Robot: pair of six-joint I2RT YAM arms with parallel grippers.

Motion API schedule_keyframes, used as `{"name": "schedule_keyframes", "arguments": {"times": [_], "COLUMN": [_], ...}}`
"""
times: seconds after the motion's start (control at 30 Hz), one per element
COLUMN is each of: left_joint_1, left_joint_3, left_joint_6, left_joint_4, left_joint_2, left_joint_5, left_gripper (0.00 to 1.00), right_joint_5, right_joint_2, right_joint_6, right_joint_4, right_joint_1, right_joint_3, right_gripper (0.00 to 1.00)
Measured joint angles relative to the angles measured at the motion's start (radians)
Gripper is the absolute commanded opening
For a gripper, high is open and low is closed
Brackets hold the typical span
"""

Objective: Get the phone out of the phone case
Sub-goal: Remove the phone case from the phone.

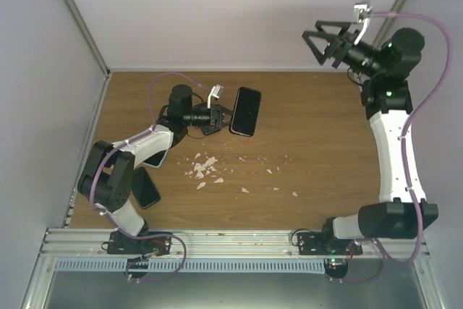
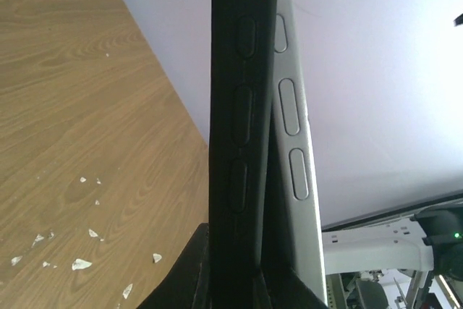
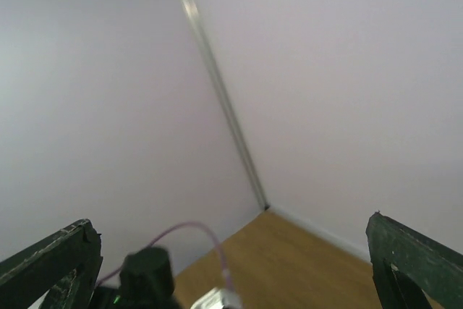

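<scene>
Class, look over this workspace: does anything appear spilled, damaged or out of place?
Yes. Pale flakes lie scattered over the middle of the wooden table, like chipped debris. The pictures do not show what shed them.

left hand (image 1: 223,116) apparently clamped, right hand (image 1: 329,36) agape
</scene>
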Motion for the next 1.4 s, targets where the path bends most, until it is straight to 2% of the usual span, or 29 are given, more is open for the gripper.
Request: {"name": "schedule_keyframes", "arguments": {"times": [0.27, 0.5, 0.73, 1.0, 1.2, 1.4], "left_joint_1": [0.0, 0.001, 0.001, 0.001, 0.003, 0.031], "left_joint_3": [-0.013, 0.146, 0.237, 0.253, 0.253, 0.249], "left_joint_6": [0.056, 0.096, 0.101, 0.145, 0.197, 0.213], "left_joint_4": [-0.092, -0.379, -0.67, -0.929, -1.012, -1.024], "left_joint_2": [0.03, 0.193, 0.216, 0.138, 0.024, -0.014], "left_joint_5": [-0.03, -0.096, -0.274, -0.61, -0.84, -0.914], "left_gripper": [0.0, 0.0, 0.0, 0.0, 0.0, 0.0], "right_joint_5": [0.127, 0.154, 0.171, 0.172, 0.179, 0.186], "right_joint_2": [0.179, 0.342, 0.383, 0.387, 0.377, 0.358], "right_joint_6": [0.088, 0.2, 0.237, 0.253, 0.243, 0.253], "right_joint_4": [-0.098, -0.125, -0.133, -0.122, -0.109, -0.101], "right_joint_1": [-0.063, -0.117, -0.121, -0.122, -0.121, -0.113], "right_joint_3": [0.293, 0.512, 0.534, 0.537, 0.538, 0.538], "right_gripper": [1.0, 1.0, 1.0, 0.99, 1.0, 1.0]}}
